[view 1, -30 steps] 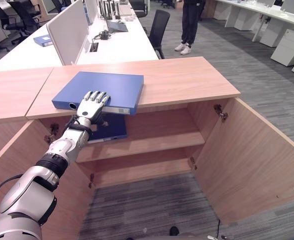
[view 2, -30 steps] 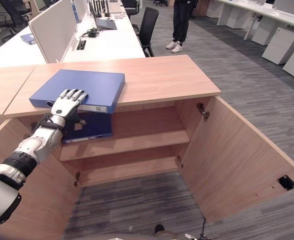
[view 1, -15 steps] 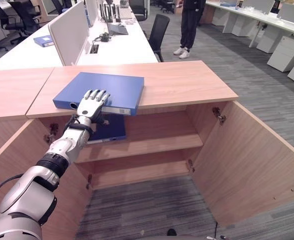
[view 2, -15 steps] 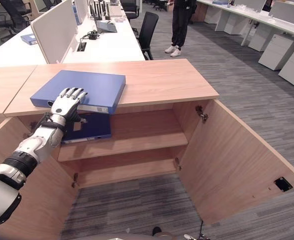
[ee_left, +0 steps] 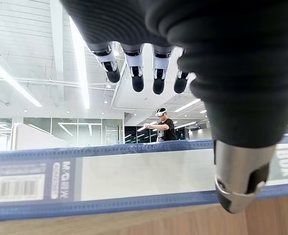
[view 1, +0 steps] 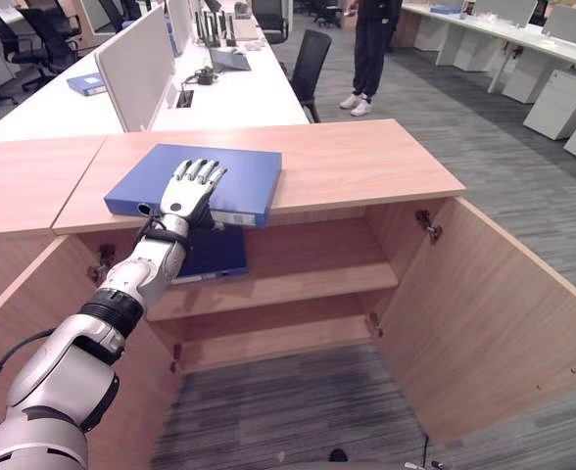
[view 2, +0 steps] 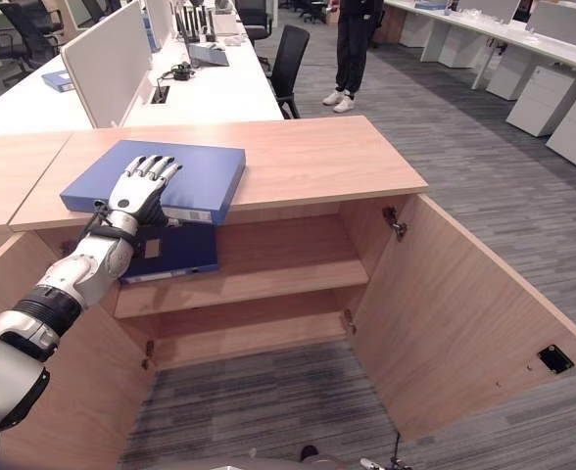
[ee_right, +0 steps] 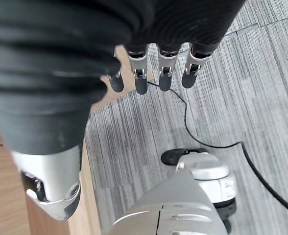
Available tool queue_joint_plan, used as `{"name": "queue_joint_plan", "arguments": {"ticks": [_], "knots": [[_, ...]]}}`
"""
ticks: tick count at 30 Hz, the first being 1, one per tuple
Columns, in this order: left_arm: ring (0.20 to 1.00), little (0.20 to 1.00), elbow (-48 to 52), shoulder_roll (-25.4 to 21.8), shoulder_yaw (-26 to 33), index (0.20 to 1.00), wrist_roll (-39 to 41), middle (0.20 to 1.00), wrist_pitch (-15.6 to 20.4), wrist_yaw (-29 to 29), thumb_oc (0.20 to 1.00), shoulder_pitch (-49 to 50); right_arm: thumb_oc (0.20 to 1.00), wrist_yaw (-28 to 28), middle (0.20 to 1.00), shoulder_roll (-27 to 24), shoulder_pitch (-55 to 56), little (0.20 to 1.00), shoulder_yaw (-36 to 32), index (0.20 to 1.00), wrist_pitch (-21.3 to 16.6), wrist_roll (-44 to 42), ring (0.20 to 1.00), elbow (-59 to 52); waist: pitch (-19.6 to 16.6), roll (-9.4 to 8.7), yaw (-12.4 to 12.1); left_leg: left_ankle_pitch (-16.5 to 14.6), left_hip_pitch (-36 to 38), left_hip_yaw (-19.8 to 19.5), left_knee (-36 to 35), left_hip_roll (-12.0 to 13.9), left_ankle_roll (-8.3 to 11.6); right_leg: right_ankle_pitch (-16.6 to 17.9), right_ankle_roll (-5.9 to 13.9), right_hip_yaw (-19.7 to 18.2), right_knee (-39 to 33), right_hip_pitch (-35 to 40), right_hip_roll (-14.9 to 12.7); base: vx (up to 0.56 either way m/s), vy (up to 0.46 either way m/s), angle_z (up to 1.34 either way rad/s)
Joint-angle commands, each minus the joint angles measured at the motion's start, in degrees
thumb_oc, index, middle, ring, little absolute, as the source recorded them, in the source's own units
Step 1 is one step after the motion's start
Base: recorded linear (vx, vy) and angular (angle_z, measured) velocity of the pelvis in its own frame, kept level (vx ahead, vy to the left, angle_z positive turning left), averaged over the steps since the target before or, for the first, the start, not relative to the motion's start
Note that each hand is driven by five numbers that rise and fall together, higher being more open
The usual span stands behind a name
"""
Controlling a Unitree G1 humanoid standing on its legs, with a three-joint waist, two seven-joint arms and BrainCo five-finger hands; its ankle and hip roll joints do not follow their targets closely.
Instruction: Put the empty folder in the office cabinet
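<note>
A blue folder (view 1: 241, 172) lies flat on the top of the wooden cabinet (view 1: 366, 157), its labelled spine (ee_left: 134, 181) facing me and slightly overhanging the front edge. My left hand (view 1: 186, 192) reaches up from below with straight fingers (ee_left: 134, 73) over the folder's top cover near the middle of its front edge, and the thumb sits in front of the spine; it is open. A second, darker blue folder (view 1: 215, 255) lies on the cabinet's upper shelf, just under the hand. My right hand (ee_right: 140, 73) hangs open over the carpet, holding nothing.
Both cabinet doors stand open: the right one (view 1: 484, 323) swings far out, the left one (view 1: 33, 294) is beside my arm. The upper shelf (view 1: 308, 279) has free room to the right. Behind are white desks (view 1: 239, 93), a black chair (view 1: 310, 54) and a standing person (view 1: 371, 49).
My left hand has moved up and forward: its fingers were at the folder's front edge and now lie over the top cover. The folder has not moved.
</note>
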State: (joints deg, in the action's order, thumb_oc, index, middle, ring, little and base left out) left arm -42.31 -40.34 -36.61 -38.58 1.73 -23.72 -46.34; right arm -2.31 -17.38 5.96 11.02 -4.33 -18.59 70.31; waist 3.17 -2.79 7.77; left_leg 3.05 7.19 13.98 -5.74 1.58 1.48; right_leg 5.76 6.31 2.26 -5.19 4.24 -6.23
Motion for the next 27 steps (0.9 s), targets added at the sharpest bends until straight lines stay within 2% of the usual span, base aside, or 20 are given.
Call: {"name": "queue_joint_plan", "arguments": {"ticks": [1, 27], "knots": [[1.0, 1.0, -3.9, -0.2, 1.1, 1.0, 1.5, 1.0, -0.4, -1.8, 1.0, -12.1, 1.0, 0.4, 1.0, -2.1, -3.7, 1.0, 1.8, 1.0, -0.5, 1.9, 1.0, 3.0, 2.1, 1.02, 0.3, -7.0, 3.4, -0.3, 0.7, 1.8, 2.82, -6.1, 5.97, -0.2, 3.6, 0.7, -2.2, 0.0, 0.0, 0.0], [1.0, 1.0, -5.7, 1.1, 0.7, 1.0, 3.4, 1.0, -0.1, -1.6, 1.0, -11.3, 1.0, 0.5, 1.0, -1.9, -4.0, 1.0, 2.3, 1.0, -0.7, 0.4, 1.0, 2.1, 3.2, 0.56, 0.8, -7.3, 3.1, 0.6, 0.7, 1.9, 2.5, -6.3, 6.09, -1.4, 4.1, -0.7, -2.0, 0.01, 0.003, -0.04]]}}
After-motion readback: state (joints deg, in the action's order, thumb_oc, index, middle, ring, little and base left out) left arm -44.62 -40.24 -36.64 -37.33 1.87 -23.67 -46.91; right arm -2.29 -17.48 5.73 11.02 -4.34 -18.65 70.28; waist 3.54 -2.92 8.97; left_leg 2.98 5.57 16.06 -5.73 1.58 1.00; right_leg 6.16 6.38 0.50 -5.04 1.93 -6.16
